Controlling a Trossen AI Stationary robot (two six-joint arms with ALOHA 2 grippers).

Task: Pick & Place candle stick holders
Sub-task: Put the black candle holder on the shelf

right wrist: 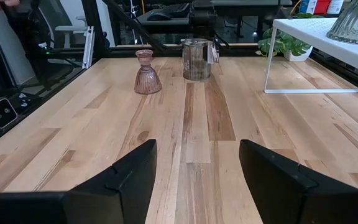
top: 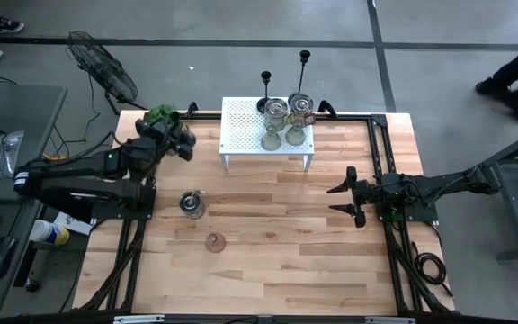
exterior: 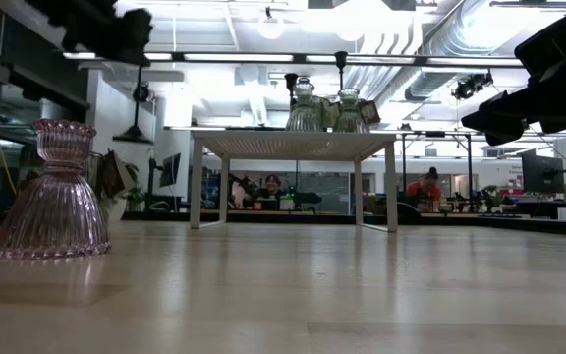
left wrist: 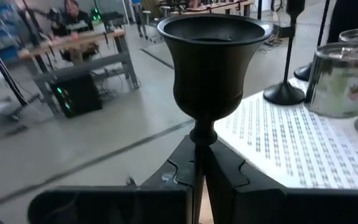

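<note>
My left gripper (top: pixel 183 142) is at the far left of the table, beside the white perforated shelf (top: pixel 241 121), shut on a black candlestick (left wrist: pixel 212 59) whose cup stands up in front of the wrist camera. Its base shows in the low view. Two more black candlesticks (top: pixel 266 90) (top: pixel 304 74) stand on their round bases at the shelf's far edge, with several glass holders (top: pixel 277 112) beside them. A clear glass holder (top: pixel 192 203) and a pinkish one (top: pixel 215 241) stand on the table. My right gripper (top: pixel 343 200) is open and empty at the right. My left gripper pinches the candlestick's thin stem (left wrist: pixel 198 146) just below the cup, between its two fingers (left wrist: pixel 229 177). The fingers lie across the stem. The candlestick stands upright, its cup above the fingers; the part below them shows in the low view.
A small green plant (top: pixel 161 114) sits at the far left corner, close to my left gripper. The pinkish holder (exterior: pixel 51 192) stands near the low camera. A black frame runs along the table's right side (top: pixel 380 144). People sit at desks in the room behind (exterior: pixel 273 187).
</note>
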